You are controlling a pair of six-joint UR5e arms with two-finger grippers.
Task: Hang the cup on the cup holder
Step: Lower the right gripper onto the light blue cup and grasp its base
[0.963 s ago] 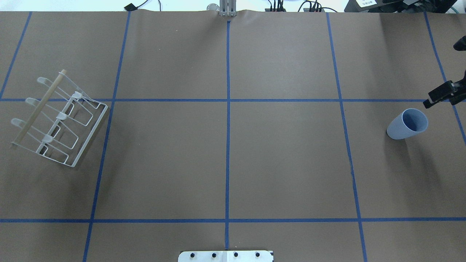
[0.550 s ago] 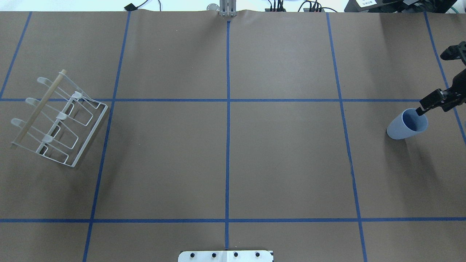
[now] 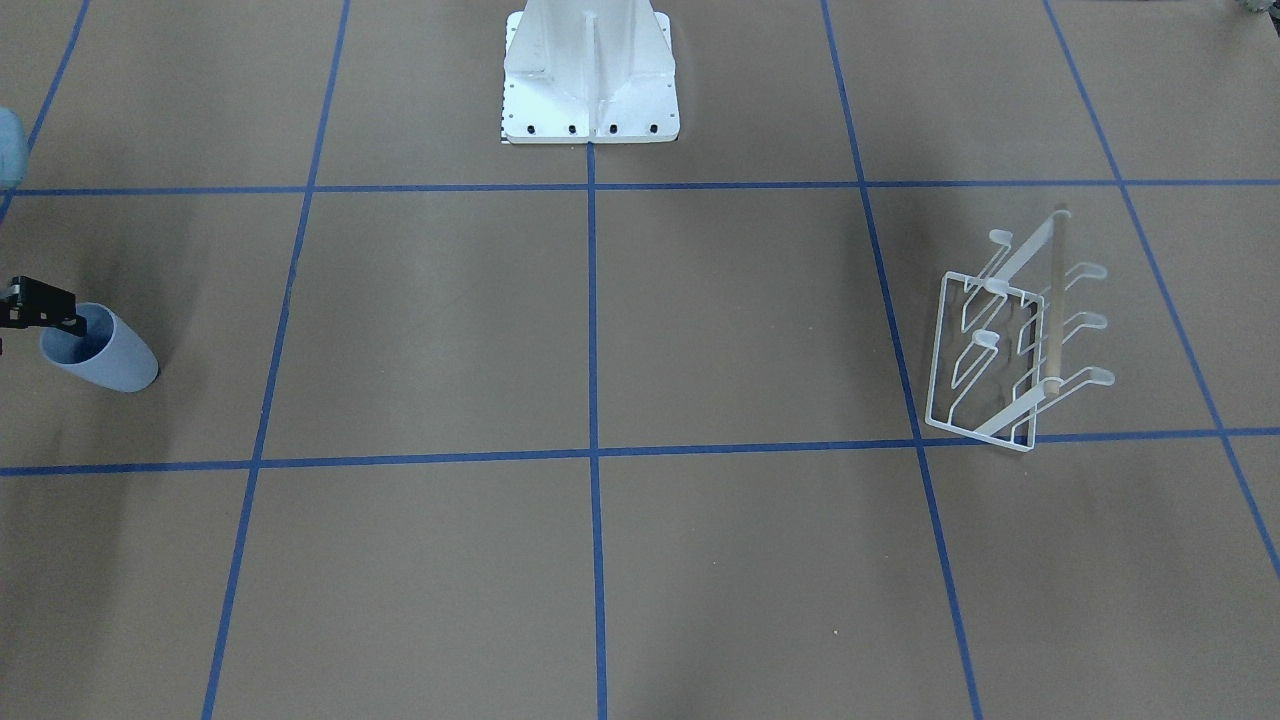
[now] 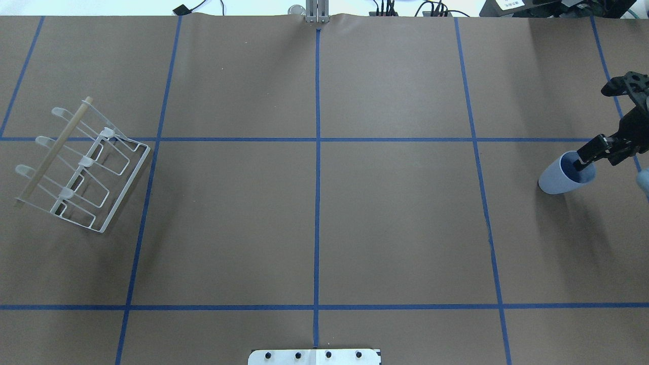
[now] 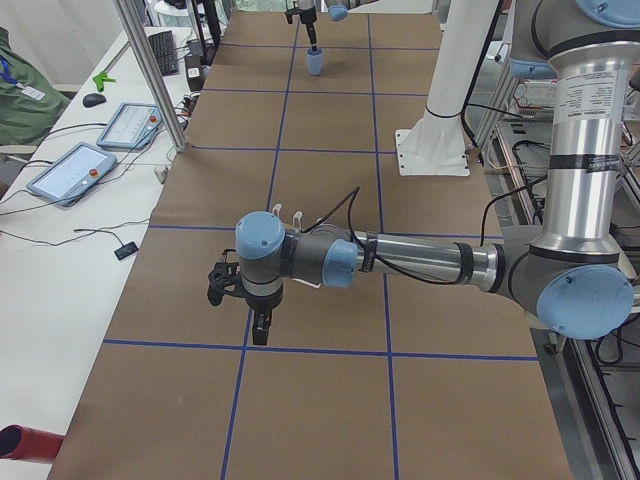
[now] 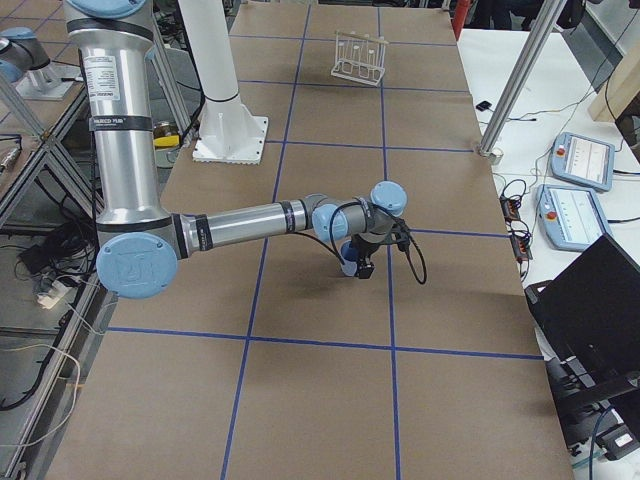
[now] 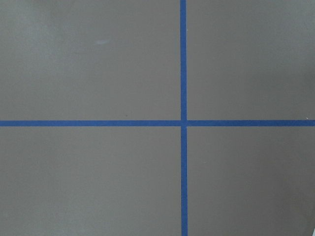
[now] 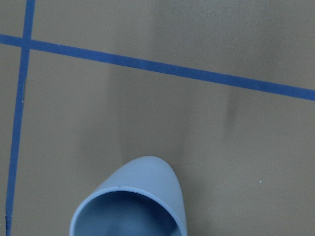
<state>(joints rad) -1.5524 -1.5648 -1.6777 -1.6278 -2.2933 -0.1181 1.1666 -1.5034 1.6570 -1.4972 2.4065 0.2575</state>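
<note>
Now the small pale blue-grey plastic cup [image 4: 565, 175] stands mouth up on the brown worktop [image 4: 395, 228], which has blue tape lines on it. The cup is at the far right of the overhead view, just under the middle line of tape.

The right gripper [image 4: 629, 154] comes in from the right edge of that view. It is wide open and holds nothing. One black finger [image 4: 588, 154] dips at the cup's mouth, by the rim, but I cannot tell if it touches. The other finger [image 4: 616, 86] is higher up in the frame, well apart from the cup. In the right wrist view the cup [image 8: 130, 201] fills the bottom of the frame with its mouth open to the camera.

The white wire cup holder [image 4: 83, 167] with a light wooden dowel sits at the far left of the overhead view, well apart from the cup.

The left gripper [image 5: 238, 315] hangs over the worktop in the middle of the left side view. I cannot tell if it is open or closed. Its wrist camera sees only the worktop, with two tape lines crossing.
</note>
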